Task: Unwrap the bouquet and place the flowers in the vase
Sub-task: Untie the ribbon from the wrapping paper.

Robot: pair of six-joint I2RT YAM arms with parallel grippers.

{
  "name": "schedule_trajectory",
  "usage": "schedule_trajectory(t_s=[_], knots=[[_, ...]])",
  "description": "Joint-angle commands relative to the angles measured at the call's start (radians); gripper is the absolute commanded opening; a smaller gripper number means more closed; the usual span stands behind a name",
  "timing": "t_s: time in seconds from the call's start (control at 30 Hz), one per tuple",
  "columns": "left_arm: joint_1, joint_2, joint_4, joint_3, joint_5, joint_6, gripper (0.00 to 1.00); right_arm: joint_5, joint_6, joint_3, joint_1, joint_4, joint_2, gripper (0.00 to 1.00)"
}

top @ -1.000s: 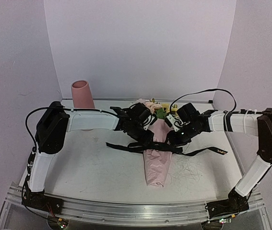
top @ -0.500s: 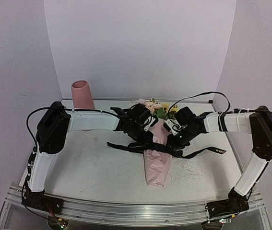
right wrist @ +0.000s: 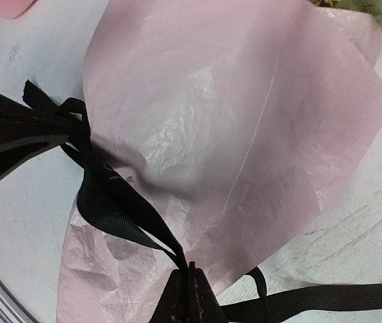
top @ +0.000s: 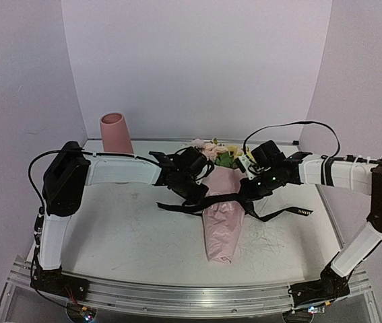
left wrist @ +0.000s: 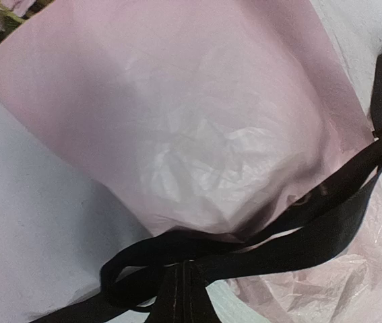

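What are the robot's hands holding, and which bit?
Both hold the black ribbon: the left gripper pinches it left of the bouquet, the right gripper pinches it on the right.

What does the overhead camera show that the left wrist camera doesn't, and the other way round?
Only the overhead view shows the pink vase standing at the back left, and the right gripper. Only the left wrist view shows, up close, the left gripper shut on the black ribbon, and fine crinkles in the pink paper. Both show that paper with the ribbon across it.
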Motion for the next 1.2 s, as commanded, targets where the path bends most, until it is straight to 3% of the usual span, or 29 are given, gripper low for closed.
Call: schedule_trajectory(t_s=[0.0, 0.27, 0.43, 0.63, 1.07, 1.17], knots=[[0.013, -0.095, 0.005, -0.029, -0.121, -0.026, 0.00, 0.123, 0.030, 0.002, 0.002, -0.051, -0.053, 0.07], [0.016, -0.095, 0.005, -0.044, -0.133, -0.067, 0.02, 0.223, 0.072, -0.021, -0.004, -0.078, -0.046, 0.08], [0.016, -0.072, 0.007, -0.022, 0.023, -0.035, 0.31, 0.177, 0.057, -0.017, -0.005, -0.081, -0.034, 0.11], [0.016, -0.029, 0.008, 0.039, 0.114, -0.026, 0.46, 0.153, 0.030, -0.004, -0.005, -0.080, -0.023, 0.12], [0.017, 0.055, 0.001, 0.100, 0.145, -0.027, 0.44, 0.135, 0.011, 0.021, -0.005, -0.080, -0.019, 0.12], [0.017, 0.056, -0.004, 0.099, 0.146, -0.023, 0.33, 0.132, 0.008, 0.024, -0.005, -0.080, -0.015, 0.12]])
